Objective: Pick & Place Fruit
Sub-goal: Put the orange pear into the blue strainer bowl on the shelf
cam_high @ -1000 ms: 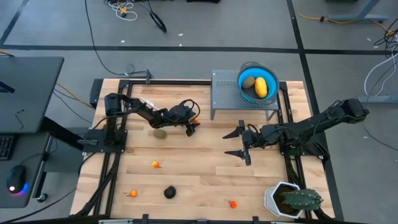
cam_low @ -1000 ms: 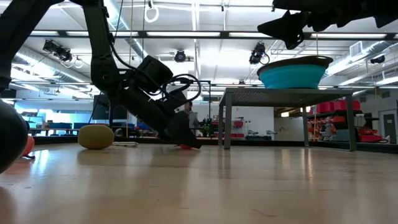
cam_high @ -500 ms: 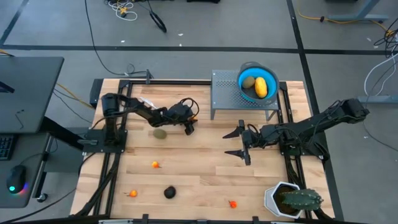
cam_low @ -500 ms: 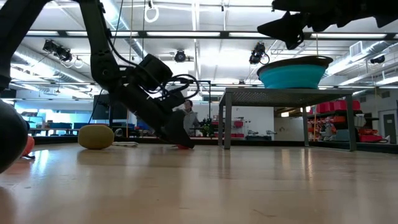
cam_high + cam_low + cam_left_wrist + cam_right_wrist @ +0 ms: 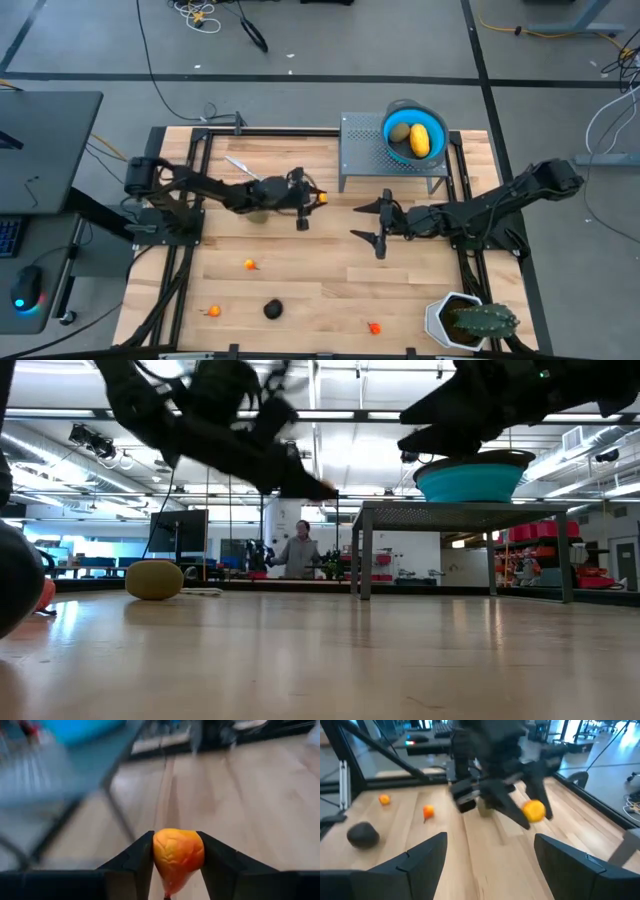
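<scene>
My left gripper (image 5: pixel 312 204) is shut on a small orange-red fruit piece (image 5: pixel 178 855), held in the air left of the grey stand (image 5: pixel 365 150). The blue bowl (image 5: pixel 413 135) on that stand holds a yellow oblong fruit (image 5: pixel 420 140) and an olive oval (image 5: pixel 399 132). Another olive oval (image 5: pixel 258 214) rests on the table, partly under my left arm. A black round fruit (image 5: pixel 272 309) and orange bits (image 5: pixel 249 265) (image 5: pixel 213 311) (image 5: pixel 374 327) lie near the front. My right gripper (image 5: pixel 356 222) hovers open at mid-table, facing the left gripper. My left gripper pinches the orange-red piece's two sides (image 5: pixel 156 856) between its two fingers. The fingers reach about level from the table's left, pointing toward the right edge. The piece (image 5: pixel 535 811) is lifted clear of the table.
A thin silvery stick (image 5: pixel 240 165) lies at the far left of the table. A potted cactus (image 5: pixel 470 320) stands at the near right corner. A person (image 5: pixel 298 550) stands in the room beyond the table.
My left gripper has shut on the orange-red piece where it lay on the table, then risen and rolled, carrying the piece clear of the table. My right gripper has moved a little toward the table's left and stayed open.
</scene>
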Robot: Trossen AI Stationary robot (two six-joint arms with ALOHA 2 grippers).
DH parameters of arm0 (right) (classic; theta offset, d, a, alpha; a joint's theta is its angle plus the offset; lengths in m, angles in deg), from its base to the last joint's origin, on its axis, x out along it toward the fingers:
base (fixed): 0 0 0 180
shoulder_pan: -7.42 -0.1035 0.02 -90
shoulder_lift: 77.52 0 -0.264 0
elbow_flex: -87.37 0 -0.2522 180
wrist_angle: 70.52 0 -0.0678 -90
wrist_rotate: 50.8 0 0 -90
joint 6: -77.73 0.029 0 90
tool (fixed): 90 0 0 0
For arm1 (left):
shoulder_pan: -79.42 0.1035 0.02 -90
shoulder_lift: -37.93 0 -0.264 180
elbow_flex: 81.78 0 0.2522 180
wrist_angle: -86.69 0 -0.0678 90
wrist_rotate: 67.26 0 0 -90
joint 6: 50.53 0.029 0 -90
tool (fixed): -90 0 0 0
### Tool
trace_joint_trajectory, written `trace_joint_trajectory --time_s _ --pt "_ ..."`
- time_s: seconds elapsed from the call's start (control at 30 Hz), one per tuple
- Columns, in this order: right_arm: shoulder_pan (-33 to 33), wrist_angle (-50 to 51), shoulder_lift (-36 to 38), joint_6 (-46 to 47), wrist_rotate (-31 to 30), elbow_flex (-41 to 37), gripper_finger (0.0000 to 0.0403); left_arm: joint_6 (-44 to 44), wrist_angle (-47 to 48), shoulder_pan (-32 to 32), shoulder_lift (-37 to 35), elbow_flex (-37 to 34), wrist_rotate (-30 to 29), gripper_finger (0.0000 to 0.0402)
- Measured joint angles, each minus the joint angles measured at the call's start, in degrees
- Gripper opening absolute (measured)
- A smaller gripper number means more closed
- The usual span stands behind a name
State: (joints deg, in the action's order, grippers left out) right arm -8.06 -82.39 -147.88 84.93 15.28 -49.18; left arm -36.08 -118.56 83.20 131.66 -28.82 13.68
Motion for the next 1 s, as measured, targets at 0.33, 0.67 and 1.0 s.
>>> trace_joint_trajectory --time_s 0.33,0.67,1.0 --pt "0.5 -9.0 -1.8 0.8 -0.1 0.0 0.0309 22.5 -5.6 -12.9 -1.5 1.1 -23.1 0.0144" --pt "1.9 -24.6 -11.4 1.7 0.3 0.0 0.0309 34.4 -5.3 -17.8 -1.5 4.1 -26.4 0.0142" --pt "3.1 -33.4 -17.8 2.3 3.4 1.1 0.0309 39.0 -5.3 -19.3 -1.5 5.8 -28.7 0.0142"
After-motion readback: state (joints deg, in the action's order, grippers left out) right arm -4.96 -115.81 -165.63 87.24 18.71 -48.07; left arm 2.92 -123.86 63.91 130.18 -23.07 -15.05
